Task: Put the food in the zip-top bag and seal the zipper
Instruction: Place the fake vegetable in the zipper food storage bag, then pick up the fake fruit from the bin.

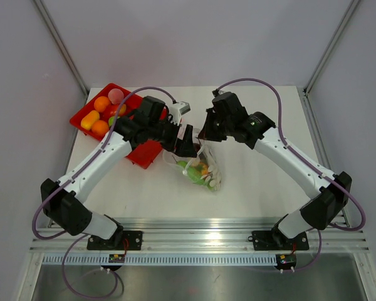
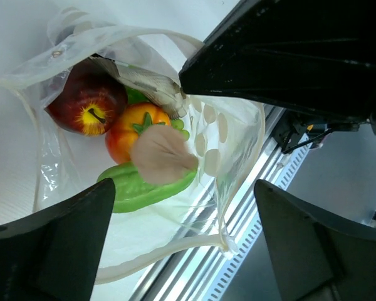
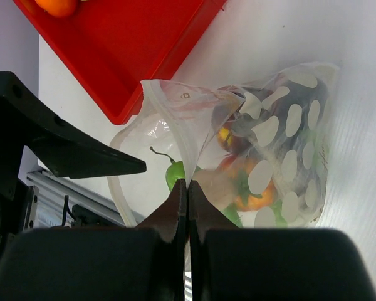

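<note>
The zip-top bag (image 1: 200, 168) lies mid-table with its mouth held up and open. In the left wrist view it (image 2: 232, 144) holds a red apple (image 2: 88, 103), an orange vegetable (image 2: 135, 125), a green pepper (image 2: 144, 188) and a pale pink piece (image 2: 160, 153). The zipper (image 2: 163, 254) curves along the lower rim. My left gripper (image 2: 185, 251) is open and empty at the bag's mouth. My right gripper (image 3: 188, 183) is shut on the upper edge of the bag (image 3: 282, 144). In the top view the left gripper (image 1: 185, 143) and the right gripper (image 1: 207, 135) sit close together above the bag.
A red tray (image 1: 144, 153) stands at the back left, just left of the bag, holding two orange fruits (image 1: 101, 103), a pink one (image 1: 116, 95) and a yellow one (image 1: 91, 119). Its corner (image 3: 125, 44) shows near the bag. A metal rail (image 1: 194, 238) runs along the near edge.
</note>
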